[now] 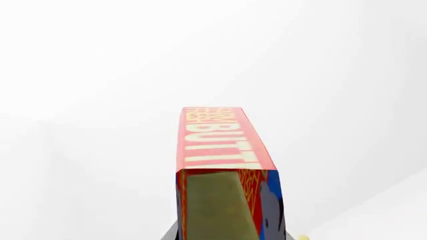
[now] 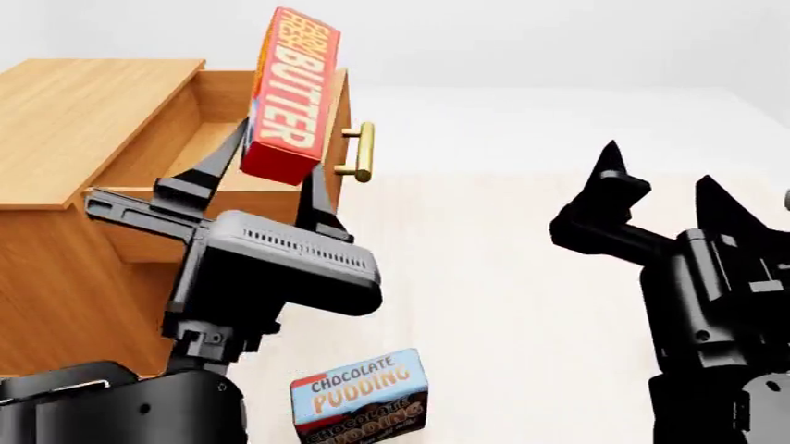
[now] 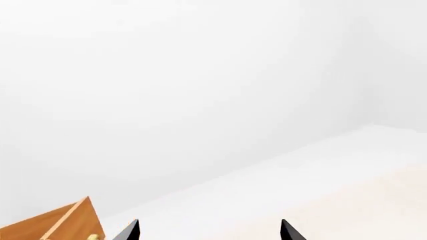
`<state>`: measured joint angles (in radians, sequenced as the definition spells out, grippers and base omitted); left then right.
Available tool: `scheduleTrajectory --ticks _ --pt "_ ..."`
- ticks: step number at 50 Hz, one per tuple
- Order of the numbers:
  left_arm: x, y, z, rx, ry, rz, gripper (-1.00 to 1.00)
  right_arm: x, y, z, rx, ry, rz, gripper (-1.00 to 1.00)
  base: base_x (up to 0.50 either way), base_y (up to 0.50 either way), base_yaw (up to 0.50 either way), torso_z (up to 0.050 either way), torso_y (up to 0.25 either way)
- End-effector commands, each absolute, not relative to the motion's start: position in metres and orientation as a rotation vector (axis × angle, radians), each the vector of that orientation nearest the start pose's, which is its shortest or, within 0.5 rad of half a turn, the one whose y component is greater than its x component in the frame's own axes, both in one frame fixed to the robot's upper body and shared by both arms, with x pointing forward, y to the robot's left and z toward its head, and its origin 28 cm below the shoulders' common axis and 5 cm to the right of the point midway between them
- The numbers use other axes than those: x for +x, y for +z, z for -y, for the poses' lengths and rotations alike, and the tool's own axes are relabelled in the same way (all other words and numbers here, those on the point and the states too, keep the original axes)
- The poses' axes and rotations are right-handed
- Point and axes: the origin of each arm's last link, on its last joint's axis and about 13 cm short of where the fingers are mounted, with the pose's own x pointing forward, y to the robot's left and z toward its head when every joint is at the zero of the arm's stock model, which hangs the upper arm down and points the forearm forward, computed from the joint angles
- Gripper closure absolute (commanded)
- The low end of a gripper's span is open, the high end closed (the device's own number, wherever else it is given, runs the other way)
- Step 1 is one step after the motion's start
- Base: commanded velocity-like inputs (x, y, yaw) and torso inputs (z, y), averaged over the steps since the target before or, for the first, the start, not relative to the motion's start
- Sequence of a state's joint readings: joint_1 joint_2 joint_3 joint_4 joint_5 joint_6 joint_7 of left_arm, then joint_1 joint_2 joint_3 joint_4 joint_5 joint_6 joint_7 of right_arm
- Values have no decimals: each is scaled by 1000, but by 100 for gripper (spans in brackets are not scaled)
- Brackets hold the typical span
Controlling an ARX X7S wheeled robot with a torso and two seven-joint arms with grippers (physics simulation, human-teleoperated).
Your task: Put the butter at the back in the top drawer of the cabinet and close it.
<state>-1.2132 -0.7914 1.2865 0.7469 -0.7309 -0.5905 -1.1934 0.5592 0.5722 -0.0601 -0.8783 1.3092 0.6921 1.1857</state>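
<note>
My left gripper (image 2: 265, 176) is shut on the lower end of the butter (image 2: 290, 92), a red-and-orange box held upright above the open top drawer (image 2: 198, 139) of the cabinet (image 2: 74, 111). The butter is in the middle of the left wrist view (image 1: 223, 145), lettering facing up, with the jaws against its sides. The drawer stands pulled out, its brass handle (image 2: 361, 151) just right of the butter. My right gripper (image 2: 660, 180) is open and empty, raised at the right, away from the cabinet. Its two fingertips (image 3: 130, 231) show wide apart in the right wrist view.
A brown-and-blue chocolate pudding box (image 2: 361, 398) lies on the pale floor near the front, below my left arm. A corner of the cabinet (image 3: 60, 225) shows in the right wrist view. White walls stand behind.
</note>
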Motion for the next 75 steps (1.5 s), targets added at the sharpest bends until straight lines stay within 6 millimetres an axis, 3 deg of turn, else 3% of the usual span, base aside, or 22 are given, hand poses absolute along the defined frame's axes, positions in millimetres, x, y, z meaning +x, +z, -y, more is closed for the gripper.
scheduleTrajectory --ticks 1,7,17,30,41,62,75 --pt "238 249 -208 402 69 508 100 193 221 112 172 -215 251 -100 0 0 0 0 0" --pt "257 260 -212 308 70 439 100 195 214 112 165 -198 233 -100 0 0 0 0 2" --pt "290 276 -206 310 100 385 100 196 205 110 175 -171 209 -100 0 0 0 1 1" --pt "340 282 -206 279 166 240 100 193 200 110 166 -162 201 -100 0 0 0 0 2" --pt "355 286 -203 235 193 155 100 193 197 114 168 -164 194 -100 0 0 0 1 1" --pt "371 285 -173 115 246 41 100 197 193 115 165 -160 181 -100 0 0 0 0 2" --pt "379 280 -178 136 384 39 100 196 190 114 166 -151 173 -100 0 0 0 0 2"
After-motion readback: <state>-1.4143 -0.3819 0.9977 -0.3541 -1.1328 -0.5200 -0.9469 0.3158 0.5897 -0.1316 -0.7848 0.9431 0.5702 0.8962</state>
